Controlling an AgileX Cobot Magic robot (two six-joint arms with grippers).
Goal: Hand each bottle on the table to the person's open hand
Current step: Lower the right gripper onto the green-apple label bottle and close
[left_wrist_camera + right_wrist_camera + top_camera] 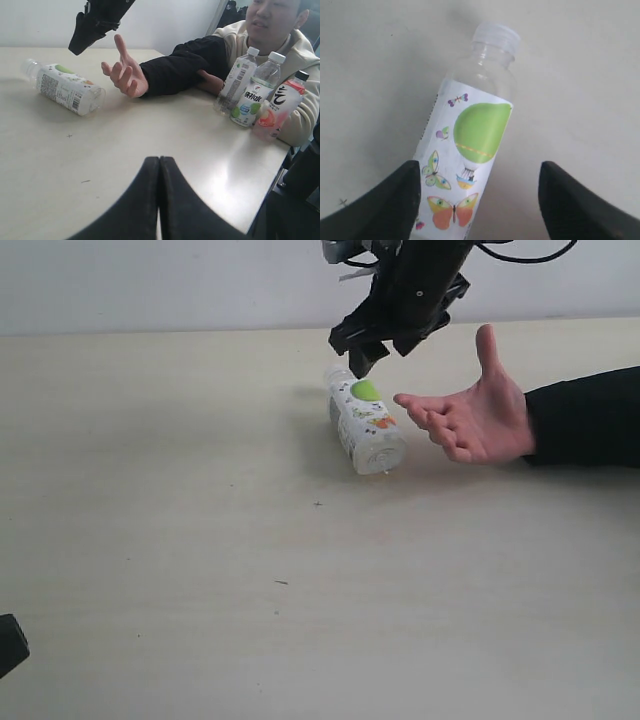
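The right arm slants down from above. The right tool (380, 348) hangs clear of the surface (150, 540), its two black fingers (385, 207) spread wide apart and gripping nothing. The left tool (159, 162) hangs well above the table on the left side with its fingers pressed flat together, tips touching, holding nothing.

1. Bright, even light; a soft shadow lies left of the bottle (365, 425) on the table (150, 540).
2. Left wrist view: white glare near the table's edge.
3. Right wrist view: slightly soft.
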